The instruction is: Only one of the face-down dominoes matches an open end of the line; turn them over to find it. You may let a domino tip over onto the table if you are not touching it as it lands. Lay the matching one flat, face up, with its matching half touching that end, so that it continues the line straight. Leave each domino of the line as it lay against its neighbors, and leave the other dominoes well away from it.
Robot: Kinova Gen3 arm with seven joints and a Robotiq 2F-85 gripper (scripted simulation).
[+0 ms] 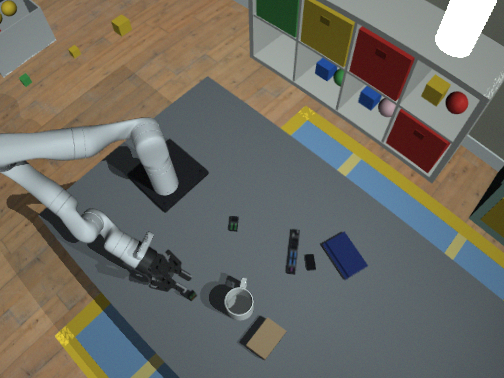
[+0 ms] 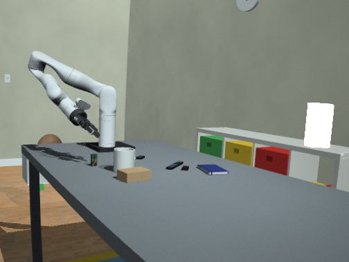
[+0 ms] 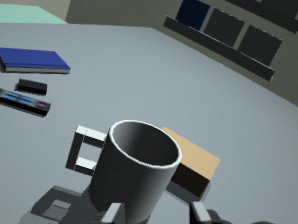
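Observation:
My gripper (image 1: 189, 285) (image 2: 95, 134) (image 3: 157, 212) is partly open and empty, tilted above the table's left part. A domino (image 1: 192, 295) (image 2: 93, 159) stands upright below it, coloured pips on its side; a fingertip partly covers it in the top view. A domino with green pips (image 1: 233, 225) (image 2: 140, 157) lies face up nearer the arm's base. The line of dominoes (image 1: 293, 251) (image 2: 174, 165) (image 3: 24, 101) lies straight, with greyish pips at one end, blue in the middle and purple at the other. A plain black domino (image 1: 310, 262) (image 2: 185, 168) (image 3: 31, 87) lies face down beside the line.
A white mug (image 1: 239, 303) (image 2: 124, 159) (image 3: 132, 172) stands just ahead of the gripper, its handle towards the line. A tan block (image 1: 266, 337) (image 2: 133, 175) (image 3: 192, 152) lies beyond it. A blue book (image 1: 344, 255) (image 2: 212, 169) (image 3: 34, 60) lies beyond the face-down domino.

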